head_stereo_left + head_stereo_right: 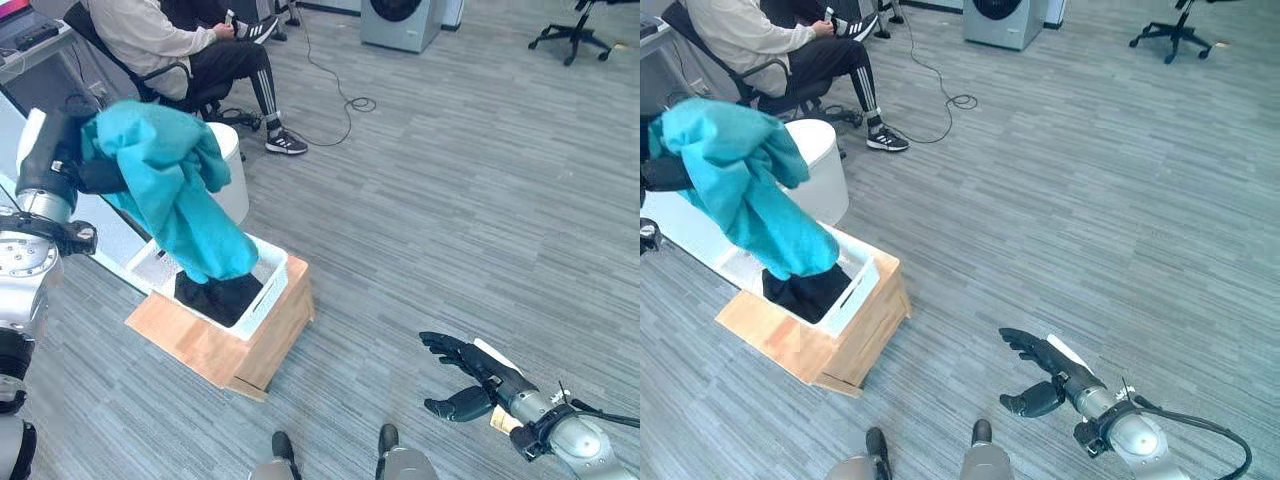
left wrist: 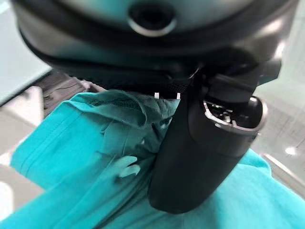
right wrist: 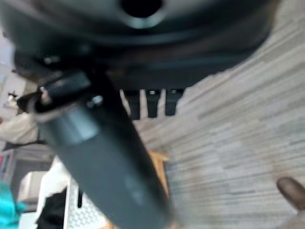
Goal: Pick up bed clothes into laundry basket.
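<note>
While left hand grips teal cloth above basket: seated person behind, right hand open.

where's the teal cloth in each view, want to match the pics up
Left eye view: teal cloth upper left, draped from the left hand down into the white basket.
Right eye view: upper left, hanging into the basket.
Left wrist view: spread behind the thumb.
Right wrist view: a sliver at the lower left corner.
Shared landmark: the wooden box under the basket.
</note>
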`<state>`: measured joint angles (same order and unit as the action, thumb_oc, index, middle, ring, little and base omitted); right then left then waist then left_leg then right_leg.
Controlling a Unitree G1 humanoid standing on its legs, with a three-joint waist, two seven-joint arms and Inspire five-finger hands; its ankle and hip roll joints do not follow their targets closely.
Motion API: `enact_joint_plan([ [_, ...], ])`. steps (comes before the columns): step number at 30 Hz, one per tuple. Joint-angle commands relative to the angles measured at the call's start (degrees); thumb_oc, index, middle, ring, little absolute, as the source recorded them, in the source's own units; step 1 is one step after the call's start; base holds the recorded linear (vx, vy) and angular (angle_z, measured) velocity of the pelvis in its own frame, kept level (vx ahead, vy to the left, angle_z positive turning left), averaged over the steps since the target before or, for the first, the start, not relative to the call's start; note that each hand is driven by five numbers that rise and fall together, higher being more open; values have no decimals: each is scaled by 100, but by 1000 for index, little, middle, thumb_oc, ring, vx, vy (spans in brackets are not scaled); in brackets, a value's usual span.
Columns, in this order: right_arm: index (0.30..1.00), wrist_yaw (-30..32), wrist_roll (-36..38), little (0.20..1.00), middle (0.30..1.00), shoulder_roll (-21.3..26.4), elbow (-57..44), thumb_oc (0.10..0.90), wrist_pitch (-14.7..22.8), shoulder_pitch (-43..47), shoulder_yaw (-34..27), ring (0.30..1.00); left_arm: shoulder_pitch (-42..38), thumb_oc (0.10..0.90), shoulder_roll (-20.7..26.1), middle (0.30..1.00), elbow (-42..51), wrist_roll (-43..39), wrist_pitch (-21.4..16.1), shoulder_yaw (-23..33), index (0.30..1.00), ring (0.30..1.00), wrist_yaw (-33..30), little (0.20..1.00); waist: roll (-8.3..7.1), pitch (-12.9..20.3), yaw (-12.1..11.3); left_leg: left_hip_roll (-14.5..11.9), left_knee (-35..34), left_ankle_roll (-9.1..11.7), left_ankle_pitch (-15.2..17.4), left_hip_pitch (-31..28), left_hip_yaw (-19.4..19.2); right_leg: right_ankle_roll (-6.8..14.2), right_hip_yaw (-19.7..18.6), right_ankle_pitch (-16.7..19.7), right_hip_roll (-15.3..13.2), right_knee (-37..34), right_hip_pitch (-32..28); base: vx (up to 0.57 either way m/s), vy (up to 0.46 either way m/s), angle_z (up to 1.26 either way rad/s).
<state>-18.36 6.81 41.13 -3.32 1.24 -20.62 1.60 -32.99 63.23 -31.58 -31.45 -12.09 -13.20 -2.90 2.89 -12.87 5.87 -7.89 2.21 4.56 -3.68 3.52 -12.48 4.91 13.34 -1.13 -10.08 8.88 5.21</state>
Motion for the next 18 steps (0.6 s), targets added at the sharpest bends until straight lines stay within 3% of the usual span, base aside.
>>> enact_joint_plan([
  [1,900,114,-4,900,900,28,-470,800,507,307,-180,900,-997,400,748,300,-21,108,-292,516,300,300,-180,300,-139,278,-32,-82,-373,304,-183,-111,162,389,-8,-61,70,-885,-824,16,77,4],
  [6,900,215,-311,900,900,-121,-408,800,519,595,191,900,-1471,400,867,300,-82,366,-287,56,300,300,-171,300,-308,262,-101,0,-611,234,-231,-85,103,485,-60,63,20,-907,-581,-12,45,8],
  [18,900,353,-460,900,900,-170,-380,800,571,895,469,900,-1974,400,665,300,-823,333,-209,-317,300,300,-132,300,-487,116,-53,91,-646,174,-167,128,35,637,-155,320,-56,-1079,-301,-9,33,-2],
])
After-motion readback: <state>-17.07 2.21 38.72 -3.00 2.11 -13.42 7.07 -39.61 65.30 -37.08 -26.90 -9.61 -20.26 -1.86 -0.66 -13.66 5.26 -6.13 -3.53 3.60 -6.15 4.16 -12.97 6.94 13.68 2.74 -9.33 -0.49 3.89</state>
